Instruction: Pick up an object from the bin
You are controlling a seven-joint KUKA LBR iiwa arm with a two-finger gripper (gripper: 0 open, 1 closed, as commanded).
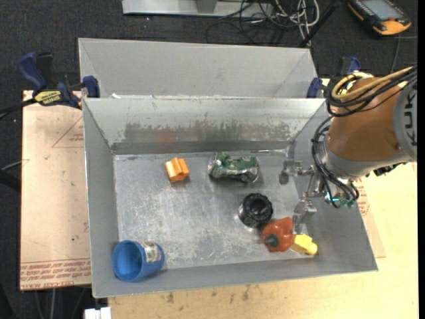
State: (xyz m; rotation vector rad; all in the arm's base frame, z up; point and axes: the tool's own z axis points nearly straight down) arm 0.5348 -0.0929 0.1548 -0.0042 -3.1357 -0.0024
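Soft, fairly bright light falls from overhead into the bin. Beyond the gripper, the sloped back wall gives a pale, dull sheen above a darker band. Just beside the gripper, the black ring and the orange-red toy cast only short, faint shadows. Outside the bin, the carpet lies dim.

The bin is scuffed matt metal, the blue cup smooth plastic, the green can shiny.

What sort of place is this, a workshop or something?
Probably a robotics lab: a robot arm hangs over a grey metal bin of odd items, such as a blue cup and a crushed green can, and loose cables lie on the floor behind.
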